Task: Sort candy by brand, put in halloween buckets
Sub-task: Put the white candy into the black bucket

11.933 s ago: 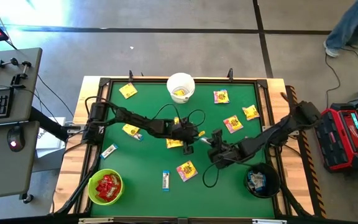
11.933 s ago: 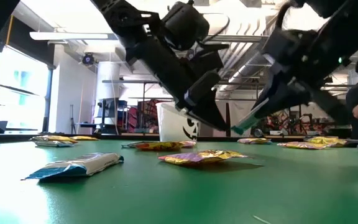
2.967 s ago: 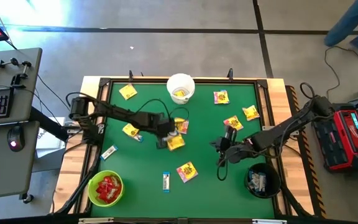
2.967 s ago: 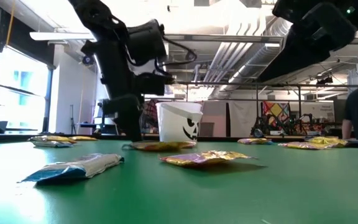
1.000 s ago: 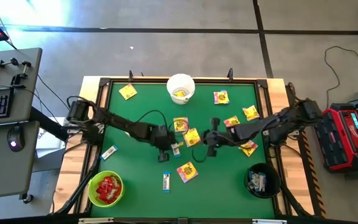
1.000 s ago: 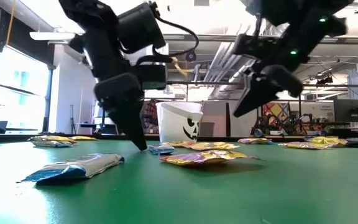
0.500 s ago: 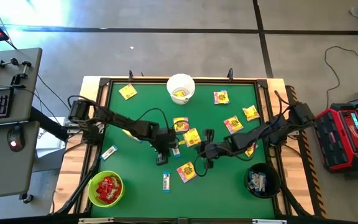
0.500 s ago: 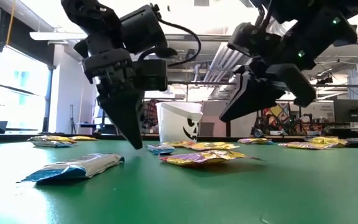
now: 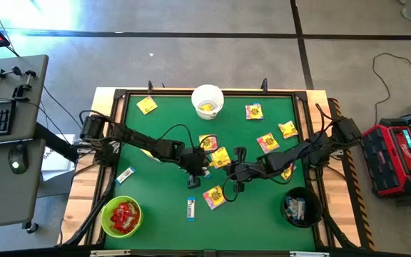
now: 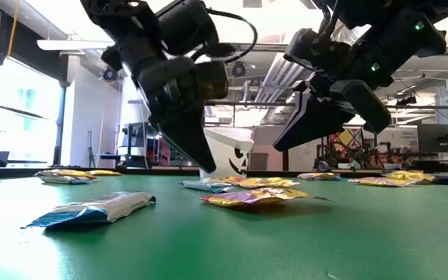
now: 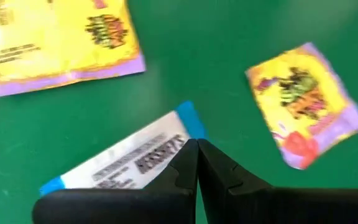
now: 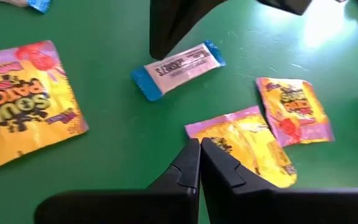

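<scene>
Both of my jaws are pressed fully together and hold nothing. Left gripper point(image 9: 194, 178) hangs low over the middle of the green felt tabletop point(image 9: 163, 207), its tips just above a narrow white-and-blue wrapped chocolate bar point(image 11: 126, 163) lying flat. Right gripper point(image 9: 232, 184) hovers close by, above a crinkled yellow-and-purple sour candy packet point(image 12: 247, 144) beside a second, flatter yellow packet point(image 12: 294, 111).

Sorting is partly done. Round lime green plastic bucket point(image 9: 120, 215) at the near left corner holds red packets, round black bucket point(image 9: 300, 207) at the near right holds white-and-blue bars, and round white bucket point(image 9: 207, 100) at the far edge holds a yellow packet. Several yellow packets and 2 more bars lie scattered across the tabletop.

To do this step well, I judge I should spread the left jaws first, straddle the bar across its narrow width, and close on the bar alone. With both arms so near, I should move 1 at a time.
</scene>
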Robot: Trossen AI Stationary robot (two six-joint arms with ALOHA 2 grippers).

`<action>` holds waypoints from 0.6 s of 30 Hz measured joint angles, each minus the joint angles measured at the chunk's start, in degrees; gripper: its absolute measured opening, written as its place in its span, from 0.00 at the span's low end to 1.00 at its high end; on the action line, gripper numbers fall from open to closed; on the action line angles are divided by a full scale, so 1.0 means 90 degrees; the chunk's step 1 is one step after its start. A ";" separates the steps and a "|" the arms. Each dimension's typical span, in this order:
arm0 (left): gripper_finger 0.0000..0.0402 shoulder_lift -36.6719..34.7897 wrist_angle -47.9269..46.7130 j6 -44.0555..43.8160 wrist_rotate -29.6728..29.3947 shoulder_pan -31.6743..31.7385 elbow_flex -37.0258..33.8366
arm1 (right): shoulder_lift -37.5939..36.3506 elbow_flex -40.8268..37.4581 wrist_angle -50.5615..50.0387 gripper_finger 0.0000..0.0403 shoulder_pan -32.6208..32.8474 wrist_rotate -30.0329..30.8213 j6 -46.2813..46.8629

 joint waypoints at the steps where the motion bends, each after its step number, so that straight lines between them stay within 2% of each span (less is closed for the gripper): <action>1: 0.00 -0.0032 -0.0123 0.0053 0.0135 0.0005 0.0068 | -0.0002 0.0000 0.0004 0.00 0.0000 -0.0055 0.0047; 5: 0.00 -0.0475 -0.0343 0.0261 0.0227 0.0067 -0.0004 | -0.0005 0.0000 0.0028 0.00 0.0000 -0.0187 0.0195; 9: 0.00 -0.1004 -0.0410 -0.0007 0.0237 0.0345 -0.0385 | 0.0015 0.0000 0.0063 0.03 0.0000 -0.0219 0.0149; 14: 0.00 -0.1511 -0.0378 -0.0437 0.0371 0.0748 -0.0813 | 0.0017 0.0000 0.0132 0.17 0.0000 -0.0185 0.0111; 18: 0.00 -0.1531 -0.0414 -0.0722 0.0584 0.0946 -0.1095 | 0.0019 0.0065 0.0119 0.28 0.0001 -0.0185 0.0095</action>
